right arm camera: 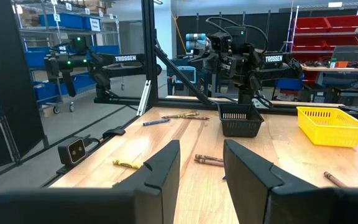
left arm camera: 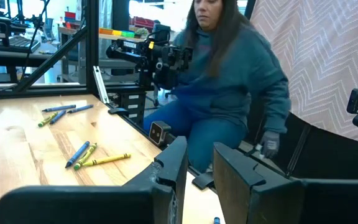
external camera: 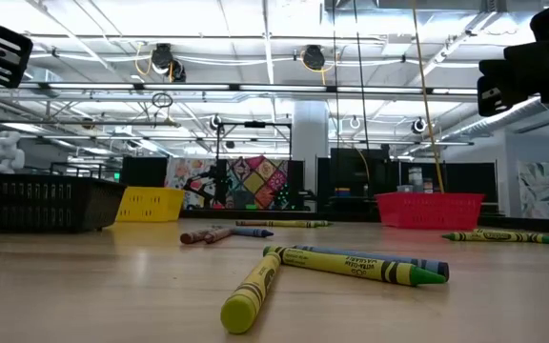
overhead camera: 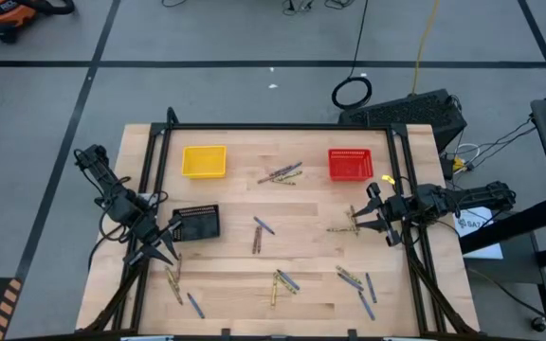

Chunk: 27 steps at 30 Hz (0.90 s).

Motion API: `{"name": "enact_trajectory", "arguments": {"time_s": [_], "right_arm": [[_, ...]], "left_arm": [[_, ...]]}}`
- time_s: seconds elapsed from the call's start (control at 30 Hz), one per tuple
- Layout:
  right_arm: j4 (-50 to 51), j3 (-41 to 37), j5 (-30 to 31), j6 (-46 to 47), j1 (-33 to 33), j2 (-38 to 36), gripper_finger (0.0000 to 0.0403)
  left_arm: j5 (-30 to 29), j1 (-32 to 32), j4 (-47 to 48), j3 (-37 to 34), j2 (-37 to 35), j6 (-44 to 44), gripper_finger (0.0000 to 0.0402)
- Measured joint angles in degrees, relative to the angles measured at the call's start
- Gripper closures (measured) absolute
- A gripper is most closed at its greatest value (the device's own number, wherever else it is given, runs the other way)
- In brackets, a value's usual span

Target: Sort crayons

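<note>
Crayons in yellow, blue-grey and brown-red lie flat and scattered on the wooden table [overhead camera: 311, 256]: a cluster [overhead camera: 281, 175] between the yellow and red baskets, three at the middle, and several [overhead camera: 282, 282] near the front edge. Two of them lie close to the low camera [external camera: 336, 264]. My left gripper [overhead camera: 164, 244] hovers open and empty beside the black basket [overhead camera: 197, 223]. My right gripper [overhead camera: 375, 214] hovers open and empty at the table's right side, next to a few crayons [overhead camera: 347, 227]. Both wrist views show a gap between the fingers: left [left arm camera: 197, 171], right [right arm camera: 201, 163].
A yellow basket [overhead camera: 204, 161] stands at the far left and a red basket [overhead camera: 350, 164] at the far right. Black frame rails [overhead camera: 150, 180] run along both table sides. A person [left arm camera: 229, 74] sits beyond the table's front edge.
</note>
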State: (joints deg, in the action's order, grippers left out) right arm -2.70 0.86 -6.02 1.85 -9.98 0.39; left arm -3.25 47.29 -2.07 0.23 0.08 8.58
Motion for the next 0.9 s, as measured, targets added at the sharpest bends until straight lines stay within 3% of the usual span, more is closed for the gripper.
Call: {"name": "enact_trajectory", "arguments": {"time_s": [0.9], "right_arm": [[-3.00, 0.00, 0.00, 0.73, 0.01, -0.01, 0.0292]], "left_arm": [[0.00, -0.02, -0.02, 0.02, 0.02, 0.00, 0.0322]]}}
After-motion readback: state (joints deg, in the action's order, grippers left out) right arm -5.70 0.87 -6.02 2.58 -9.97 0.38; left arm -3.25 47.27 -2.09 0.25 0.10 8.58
